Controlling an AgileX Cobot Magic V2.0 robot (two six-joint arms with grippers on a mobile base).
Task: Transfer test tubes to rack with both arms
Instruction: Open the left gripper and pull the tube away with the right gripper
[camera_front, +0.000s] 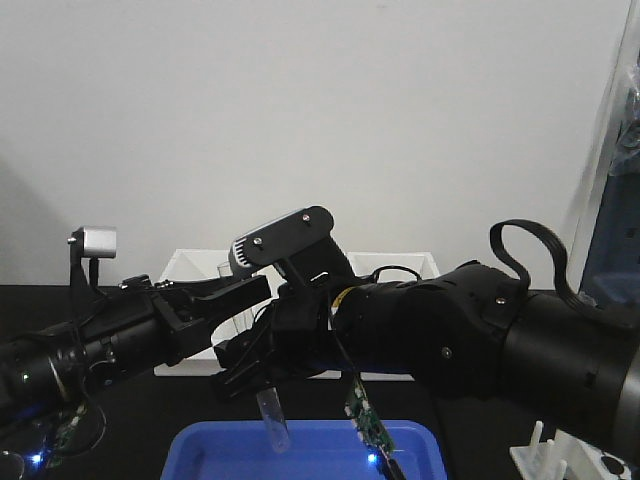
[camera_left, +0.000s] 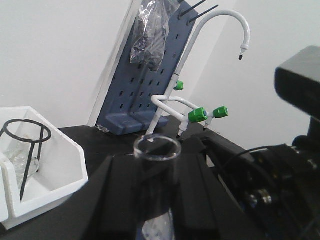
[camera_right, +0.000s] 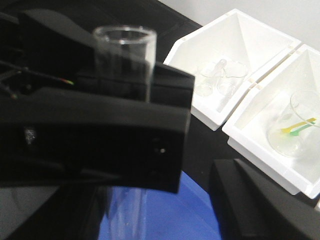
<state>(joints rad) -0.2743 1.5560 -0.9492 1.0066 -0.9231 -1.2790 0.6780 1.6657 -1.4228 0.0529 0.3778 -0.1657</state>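
The left fingers (camera_left: 117, 200) are seen pressed against either side of a tube (camera_left: 157, 170) in the left wrist view, so the tube is judged to be clamped by the left gripper (camera_front: 262, 318), open mouth up. The right gripper (camera_front: 245, 372) is crowded against the same tube. A black block is laid across the glass in the right wrist view, and the right jaws are parted, not closed on it. In the front view the tube's round end is seen hanging, slightly tilted, below the two grippers and above the blue tray (camera_front: 200, 450), with nothing touched underneath. A mid-air handover is suggested, though its direction is not shown.

The rack (camera_front: 540, 455) is glimpsed only at the lower right corner of the front view, well apart from the tube. A few white pegs are shown, the holes are cut off, and no tube can be seen in it. This tube is therefore counted as lifted but not delivered: it is yet to be carried across, stood over a hole and lowered in. How many tubes are waiting elsewhere cannot be told. Beyond the arms, white bins (camera_right: 240, 35) holding beakers (camera_right: 287, 130) are seen.
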